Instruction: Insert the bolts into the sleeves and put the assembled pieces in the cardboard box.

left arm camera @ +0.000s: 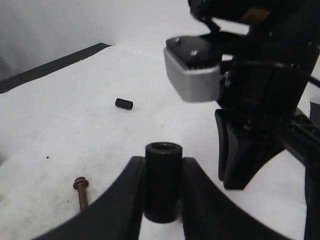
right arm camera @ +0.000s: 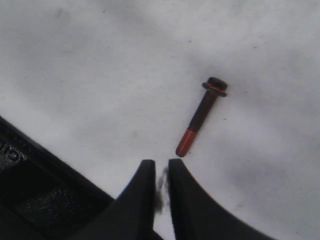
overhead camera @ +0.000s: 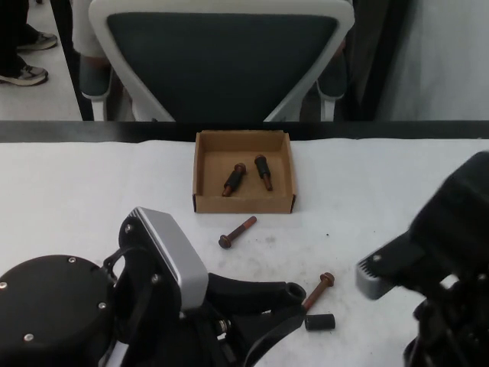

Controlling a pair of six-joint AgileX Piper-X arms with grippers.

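One bolt [right arm camera: 200,117] wanted next, my guess: right gripper [right arm camera: 161,172] should spread, straddle shank near head, leave orange tip free for bore. Jaws nearly pressed together, nothing between. Bolt lies on bench [right arm camera: 75,60] just past fingertips, slightly off their line, not touching. Left gripper [left arm camera: 162,165] pinches sleeve [left arm camera: 163,190] upright, mouth up.

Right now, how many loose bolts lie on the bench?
3: one bolt in front of the box, another beside the loose sleeve, a third under the right gripper. More may be hidden.
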